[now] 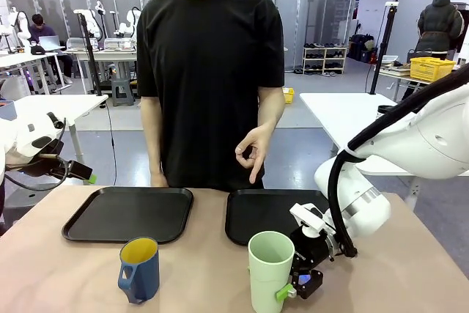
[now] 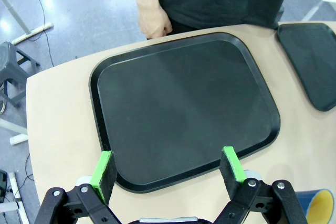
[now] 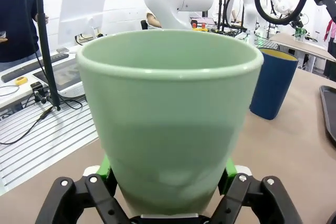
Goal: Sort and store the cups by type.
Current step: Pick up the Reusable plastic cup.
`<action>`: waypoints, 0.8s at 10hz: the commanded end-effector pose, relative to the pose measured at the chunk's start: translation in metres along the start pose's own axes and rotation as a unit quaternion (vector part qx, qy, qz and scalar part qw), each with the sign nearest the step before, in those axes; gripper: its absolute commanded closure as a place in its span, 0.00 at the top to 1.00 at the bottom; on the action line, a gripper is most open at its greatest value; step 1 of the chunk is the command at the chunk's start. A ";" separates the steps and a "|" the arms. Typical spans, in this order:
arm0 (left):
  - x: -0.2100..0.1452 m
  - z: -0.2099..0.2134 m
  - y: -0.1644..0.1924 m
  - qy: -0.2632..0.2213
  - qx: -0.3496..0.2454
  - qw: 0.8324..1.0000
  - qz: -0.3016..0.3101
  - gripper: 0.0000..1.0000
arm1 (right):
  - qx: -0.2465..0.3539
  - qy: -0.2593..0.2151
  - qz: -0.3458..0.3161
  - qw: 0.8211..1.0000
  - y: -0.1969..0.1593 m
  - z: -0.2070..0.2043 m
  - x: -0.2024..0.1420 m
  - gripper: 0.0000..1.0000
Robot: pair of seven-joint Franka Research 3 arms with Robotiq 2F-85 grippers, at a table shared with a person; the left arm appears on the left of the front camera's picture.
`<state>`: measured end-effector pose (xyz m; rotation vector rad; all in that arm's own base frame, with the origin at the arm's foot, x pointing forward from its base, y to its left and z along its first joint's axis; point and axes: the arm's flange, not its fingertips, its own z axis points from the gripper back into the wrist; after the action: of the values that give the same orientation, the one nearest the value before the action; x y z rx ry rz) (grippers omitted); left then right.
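While right jaws clamp green tumbler (image 1: pixel 270 273) nr table (image 1: pixel 58 276) near edge, left jaws apart, facing left tray (image 2: pixel 184 103).

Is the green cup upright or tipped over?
Upright: the green cup has its open mouth on top; the right claw grips it low down.

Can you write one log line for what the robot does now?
right tool: shut on green tumbler | left tool: open above left tray | blue mug: on table

Two black trays, left tray (image 1: pixel 128 214) and right tray (image 1: pixel 264 214); one green tumbler (image 1: pixel 270 269); one blue mug (image 1: pixel 139 270)
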<state>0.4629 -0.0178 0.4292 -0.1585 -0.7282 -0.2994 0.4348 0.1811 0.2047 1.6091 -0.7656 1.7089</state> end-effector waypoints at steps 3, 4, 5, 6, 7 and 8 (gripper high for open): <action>0.000 0.002 -0.001 -0.001 0.002 1.000 -0.004 1.00 | -0.032 0.001 0.016 0.999 0.011 0.002 0.002 0.51; 0.000 0.002 -0.001 -0.001 0.002 1.000 -0.004 1.00 | -0.066 0.022 0.009 0.998 0.015 0.005 0.023 0.51; 0.000 0.002 -0.001 -0.001 0.002 1.000 -0.004 1.00 | -0.105 0.049 0.004 0.993 0.021 0.008 0.044 0.51; 0.000 0.002 -0.001 -0.001 0.002 1.000 -0.004 1.00 | -0.131 0.047 0.004 0.990 0.029 0.011 0.061 0.51; 0.000 0.002 -0.001 -0.001 0.002 1.000 -0.004 1.00 | -0.157 0.049 0.012 0.986 0.035 0.016 0.073 0.51; 0.000 0.002 -0.001 -0.001 0.002 1.000 -0.004 1.00 | -0.178 0.048 0.013 0.983 0.040 0.020 0.083 0.51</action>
<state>0.4629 -0.0177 0.4292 -0.1585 -0.7281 -0.2993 0.4272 0.1436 0.2825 1.3250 -0.9823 1.5896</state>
